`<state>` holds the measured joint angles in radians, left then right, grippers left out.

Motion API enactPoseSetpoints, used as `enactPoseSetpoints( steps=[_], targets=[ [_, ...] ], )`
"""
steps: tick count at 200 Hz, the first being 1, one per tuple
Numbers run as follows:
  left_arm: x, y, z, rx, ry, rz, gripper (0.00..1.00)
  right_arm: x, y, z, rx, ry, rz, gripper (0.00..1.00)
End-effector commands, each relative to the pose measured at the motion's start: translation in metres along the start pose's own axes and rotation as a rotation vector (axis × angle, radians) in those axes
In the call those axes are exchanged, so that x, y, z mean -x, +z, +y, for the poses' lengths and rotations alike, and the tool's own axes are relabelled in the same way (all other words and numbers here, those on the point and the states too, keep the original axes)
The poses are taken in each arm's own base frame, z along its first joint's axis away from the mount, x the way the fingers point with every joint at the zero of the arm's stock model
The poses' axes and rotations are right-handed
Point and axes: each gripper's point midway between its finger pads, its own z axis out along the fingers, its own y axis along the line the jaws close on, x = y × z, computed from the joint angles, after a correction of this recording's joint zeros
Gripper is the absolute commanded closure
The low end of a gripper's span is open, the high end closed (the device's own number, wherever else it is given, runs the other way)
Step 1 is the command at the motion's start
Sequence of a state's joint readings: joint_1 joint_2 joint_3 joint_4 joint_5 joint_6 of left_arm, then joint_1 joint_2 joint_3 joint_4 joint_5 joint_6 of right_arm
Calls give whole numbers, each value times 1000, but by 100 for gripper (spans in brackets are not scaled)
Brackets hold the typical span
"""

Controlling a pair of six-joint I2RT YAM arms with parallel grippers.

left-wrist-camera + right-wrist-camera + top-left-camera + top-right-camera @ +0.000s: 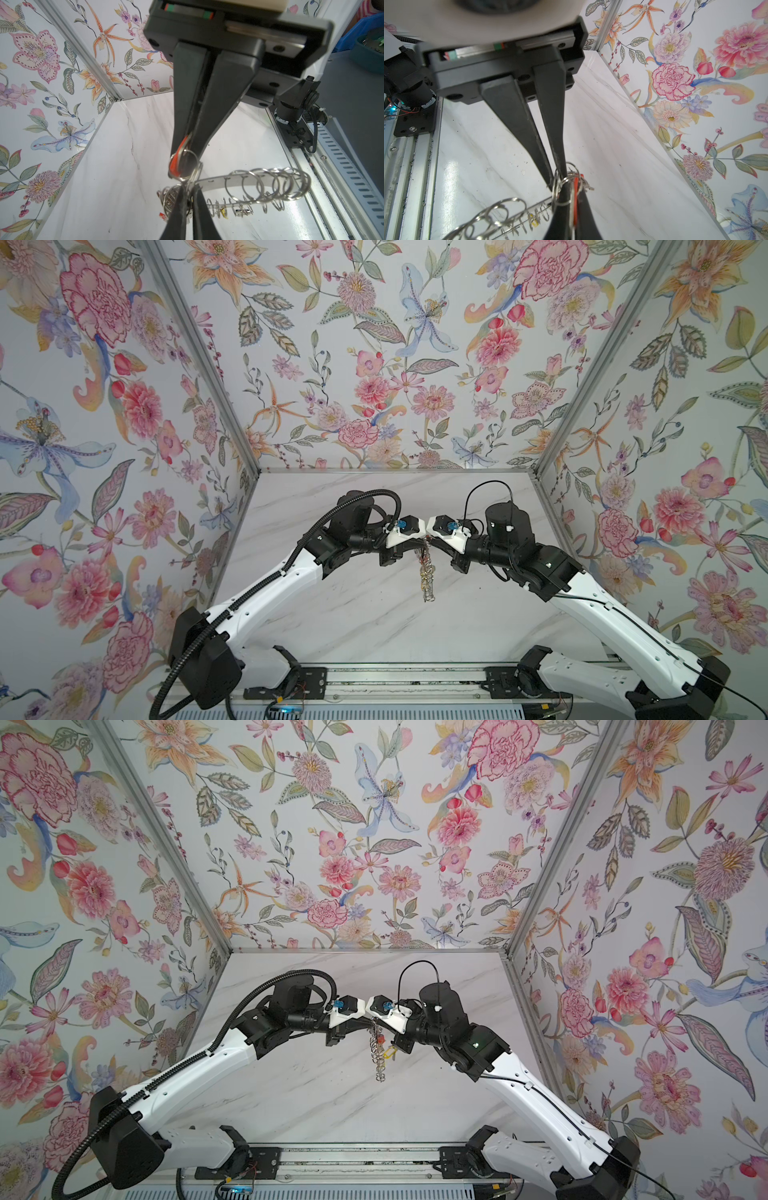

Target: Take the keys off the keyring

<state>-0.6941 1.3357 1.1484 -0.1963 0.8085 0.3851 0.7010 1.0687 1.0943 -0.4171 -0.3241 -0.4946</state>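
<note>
The keyring (428,577) (380,1058) hangs edge-on in the air above the marble table, between both grippers. It is a grey metal band (216,180) fringed with silver wire loops (270,185) (500,209). My left gripper (190,193) (556,182) is shut on the keyring's rim. My right gripper (572,187) (185,149) is shut on a key with an orange tag (576,197) (175,164), which sits in a wire loop beside the left fingers. A yellow-tagged key (388,1053) (223,212) hangs lower on the keyring. A red tag (163,216) shows at its other side.
The marble table (374,626) is boxed in by flowered walls on three sides with aluminium corner posts (232,435). The arms' base rail (395,680) runs along the front edge. Blue bins (369,41) stand outside the cell.
</note>
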Motion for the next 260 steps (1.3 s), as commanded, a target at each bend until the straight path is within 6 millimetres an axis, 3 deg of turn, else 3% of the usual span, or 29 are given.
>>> enactPoseSetpoints(
  steps=[1, 206, 228, 248, 260],
  targets=[
    [19, 1, -3, -36, 27, -53, 92, 25, -10, -10, -44, -36, -62, 100],
    [36, 9, -5, -66, -9, -150, 81, 19, -6, -9, -72, -60, 15, 100],
    [35, 10, -4, -60, -15, -148, 85, 18, -7, -11, -89, -70, 23, 100],
    [33, 12, -1, -45, -16, -141, 100, 19, -7, -10, -88, -73, 23, 100],
    [33, 11, 0, -41, -14, -140, 100, 19, -7, -10, -91, -74, 22, 100]
  ],
)
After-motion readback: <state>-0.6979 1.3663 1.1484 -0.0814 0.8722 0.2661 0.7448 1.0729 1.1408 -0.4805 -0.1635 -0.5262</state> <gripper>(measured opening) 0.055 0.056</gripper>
